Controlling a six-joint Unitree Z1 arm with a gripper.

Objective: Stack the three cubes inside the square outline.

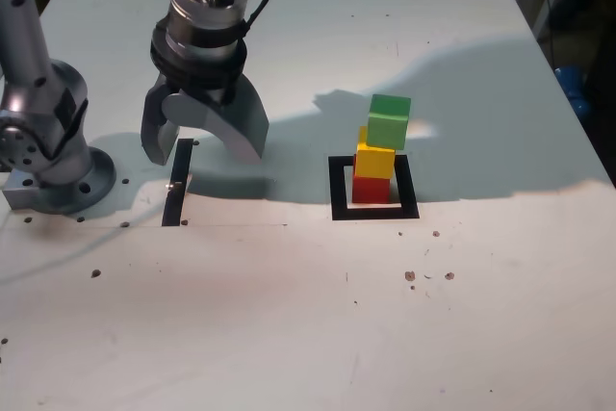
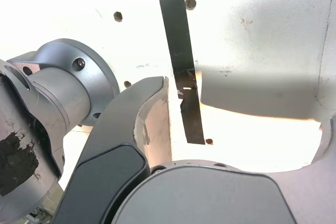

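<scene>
The three cubes stand in one slightly uneven stack inside the square outline, right of centre in the exterior view. The red cube is at the bottom, the yellow cube sits on it, and the green cube is on top, shifted a little to the right. My gripper hangs open and empty well to the stack's left, pointing down over a thin black strip. In the wrist view a dark finger is next to that strip; no cube shows there.
The arm's grey base is bolted at the exterior view's left edge and also appears in the wrist view. The white table has small screw holes. Its right edge drops off beside dark clutter.
</scene>
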